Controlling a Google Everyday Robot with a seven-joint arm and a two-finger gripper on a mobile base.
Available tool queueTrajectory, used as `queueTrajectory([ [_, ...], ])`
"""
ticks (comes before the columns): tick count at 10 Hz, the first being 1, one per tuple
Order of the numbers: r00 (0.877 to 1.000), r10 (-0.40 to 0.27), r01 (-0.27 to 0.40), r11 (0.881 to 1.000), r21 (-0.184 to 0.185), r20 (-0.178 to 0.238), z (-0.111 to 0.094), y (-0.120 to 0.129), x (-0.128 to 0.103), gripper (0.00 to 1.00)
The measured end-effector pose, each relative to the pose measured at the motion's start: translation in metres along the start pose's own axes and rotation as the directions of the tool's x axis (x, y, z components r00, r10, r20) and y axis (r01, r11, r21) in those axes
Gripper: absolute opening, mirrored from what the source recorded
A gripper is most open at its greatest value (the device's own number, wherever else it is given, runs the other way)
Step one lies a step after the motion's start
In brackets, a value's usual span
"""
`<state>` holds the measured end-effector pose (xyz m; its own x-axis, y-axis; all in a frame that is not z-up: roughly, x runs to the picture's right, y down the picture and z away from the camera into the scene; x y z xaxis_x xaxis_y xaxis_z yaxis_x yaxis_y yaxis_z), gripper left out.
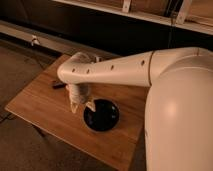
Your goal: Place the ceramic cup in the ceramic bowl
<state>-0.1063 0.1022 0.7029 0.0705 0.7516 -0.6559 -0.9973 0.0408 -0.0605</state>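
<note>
The glossy black ceramic bowl (101, 115) sits on the wooden table (45, 107), right of its middle. My white arm reaches in from the right, and my gripper (81, 103) hangs down just over the bowl's left rim. A pale shape at the gripper may be the ceramic cup, but I cannot tell it apart from the gripper's own white parts. No cup shows elsewhere on the table.
A small black rectangular bar (59, 86) lies on the table behind and to the left of the gripper. The table's front edge runs diagonally along the lower left. A dark wall with a ledge stands behind the table.
</note>
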Motion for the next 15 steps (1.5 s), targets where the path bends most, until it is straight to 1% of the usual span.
queueTrajectory([
  [5,1.0,0.001,-0.001,1.0,-0.002,0.001,0.0,0.001,-0.002,0.65],
  [7,1.0,-0.012,0.012,1.0,0.005,0.008,-0.003,-0.002,-0.018,0.65],
  [8,1.0,-0.028,0.028,0.999,0.019,0.004,-0.004,-0.003,-0.027,0.65],
  [9,0.998,-0.055,0.055,0.998,0.036,-0.008,-0.004,0.001,-0.035,0.65],
  [10,0.995,-0.095,0.096,0.994,0.06,-0.021,-0.004,0.008,-0.045,0.65],
  [12,0.985,-0.173,0.174,0.98,0.098,-0.027,-0.01,0.025,-0.07,0.65],
  [13,0.978,-0.209,0.21,0.972,0.11,-0.022,-0.012,0.033,-0.084,0.65],
  [14,0.968,-0.25,0.249,0.961,0.123,-0.012,-0.013,0.042,-0.1,0.65],
  [15,0.96,-0.278,0.276,0.952,0.135,-0.002,-0.013,0.048,-0.112,0.65],
])
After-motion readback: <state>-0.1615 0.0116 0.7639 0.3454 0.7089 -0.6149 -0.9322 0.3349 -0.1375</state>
